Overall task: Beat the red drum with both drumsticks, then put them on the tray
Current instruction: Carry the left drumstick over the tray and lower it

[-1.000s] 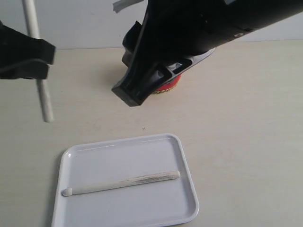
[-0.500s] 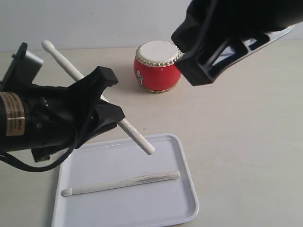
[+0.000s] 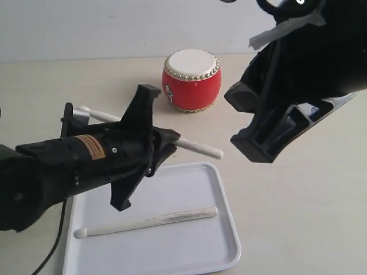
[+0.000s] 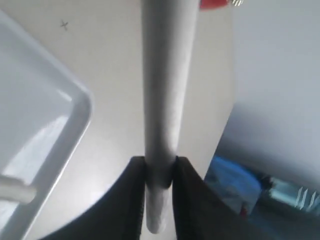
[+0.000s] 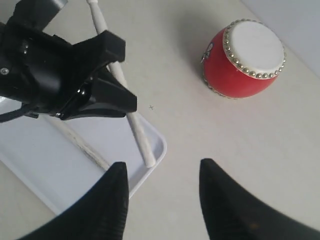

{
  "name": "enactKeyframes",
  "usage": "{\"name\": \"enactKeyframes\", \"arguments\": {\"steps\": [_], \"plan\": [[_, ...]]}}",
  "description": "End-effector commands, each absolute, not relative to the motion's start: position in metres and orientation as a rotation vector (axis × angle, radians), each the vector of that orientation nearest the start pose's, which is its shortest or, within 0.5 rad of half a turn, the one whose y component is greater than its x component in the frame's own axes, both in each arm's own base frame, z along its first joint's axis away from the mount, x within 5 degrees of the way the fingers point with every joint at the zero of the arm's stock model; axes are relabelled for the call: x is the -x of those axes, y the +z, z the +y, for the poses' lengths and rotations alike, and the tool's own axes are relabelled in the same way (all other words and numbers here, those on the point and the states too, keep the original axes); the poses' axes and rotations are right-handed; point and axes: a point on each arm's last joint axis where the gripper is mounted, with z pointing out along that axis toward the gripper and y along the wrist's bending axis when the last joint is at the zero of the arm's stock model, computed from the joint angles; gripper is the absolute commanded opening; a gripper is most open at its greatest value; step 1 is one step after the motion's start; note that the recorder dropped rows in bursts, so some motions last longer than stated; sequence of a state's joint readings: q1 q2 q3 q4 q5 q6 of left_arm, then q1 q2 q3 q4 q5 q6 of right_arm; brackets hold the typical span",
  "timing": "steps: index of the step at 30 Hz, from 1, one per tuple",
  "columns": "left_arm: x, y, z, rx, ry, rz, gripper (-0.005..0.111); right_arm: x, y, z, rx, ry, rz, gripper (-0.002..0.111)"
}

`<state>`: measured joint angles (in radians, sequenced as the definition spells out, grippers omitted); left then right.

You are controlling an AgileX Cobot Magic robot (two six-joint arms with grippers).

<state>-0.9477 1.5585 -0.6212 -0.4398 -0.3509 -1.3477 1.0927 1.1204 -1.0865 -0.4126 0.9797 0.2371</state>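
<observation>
The red drum (image 3: 192, 80) (image 5: 245, 57) stands upright at the back of the table. My left gripper (image 3: 163, 143) (image 4: 160, 165) is shut on one drumstick (image 3: 199, 148) (image 4: 167, 75) (image 5: 138, 136). That stick lies nearly level, just above the far edge of the white tray (image 3: 189, 249) (image 5: 156, 149), its end pointing right. The second drumstick (image 3: 149, 220) (image 5: 80, 142) lies flat in the tray. High on the right, my right gripper (image 3: 243, 123) (image 5: 162, 172) is open and holds nothing.
The beige table (image 3: 298, 217) stretches to the right of the tray. A pale wall (image 3: 86, 28) rises behind the drum. The left arm's black body (image 3: 74, 166) hangs over the tray's left part.
The left arm swung down and right, turning its stick from upright to nearly level over the tray's far edge. The right arm moved off to the right, uncovering the drum.
</observation>
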Motion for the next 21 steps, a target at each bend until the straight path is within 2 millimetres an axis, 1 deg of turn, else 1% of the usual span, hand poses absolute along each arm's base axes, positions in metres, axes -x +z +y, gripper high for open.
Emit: {"name": "enactKeyframes", "arguments": {"steps": [1, 3, 4, 6, 8, 9, 12, 14, 16, 17, 19, 21], "plan": [[-0.185, 0.188, -0.229, 1.313, -1.272, 1.847, 0.0, -0.126, 0.364, 0.177, 1.113, 0.092, 2.102, 0.043], [-0.18, 0.191, -0.234, 1.33, -1.241, 1.81, 0.0, -0.126, 0.364, 0.176, 1.113, 0.087, 2.099, 0.043], [-0.176, 0.192, -0.242, 1.319, -1.196, 1.82, 0.0, -0.127, 0.364, 0.176, 1.114, 0.082, 2.096, 0.043], [-0.168, 0.189, -0.251, 1.334, -1.163, 1.851, 0.0, -0.126, 0.364, 0.176, 1.114, 0.075, 2.103, 0.043], [-0.163, 0.186, -0.253, 1.38, -1.145, 1.855, 0.0, -0.126, 0.363, 0.175, 1.115, 0.067, 2.111, 0.043], [-0.157, 0.183, -0.253, 1.435, -1.117, 1.852, 0.0, -0.126, 0.363, 0.174, 1.116, 0.064, 2.114, 0.043], [-0.147, 0.178, -0.251, 1.559, -1.045, 1.791, 0.0, -0.126, 0.363, 0.174, 1.116, 0.062, 2.119, 0.043], [-0.147, 0.177, -0.255, 1.604, -1.044, 1.765, 0.0, -0.126, 0.362, 0.174, 1.117, 0.061, 2.121, 0.043], [-0.151, 0.18, -0.268, 1.583, -1.077, 1.779, 0.0, -0.126, 0.362, 0.174, 1.117, 0.061, 2.121, 0.043], [-0.152, 0.18, -0.277, 1.549, -1.092, 1.818, 0.0, -0.126, 0.362, 0.174, 1.117, 0.059, 2.123, 0.043], [-0.15, 0.175, -0.283, 1.55, -1.089, 1.88, 0.0, -0.126, 0.362, 0.173, 1.122, 0.049, 2.129, 0.043], [-0.146, 0.168, -0.284, 1.597, -1.06, 1.901, 0.0, -0.127, 0.361, 0.17, 1.125, 0.008, 2.136, 0.043]]}}
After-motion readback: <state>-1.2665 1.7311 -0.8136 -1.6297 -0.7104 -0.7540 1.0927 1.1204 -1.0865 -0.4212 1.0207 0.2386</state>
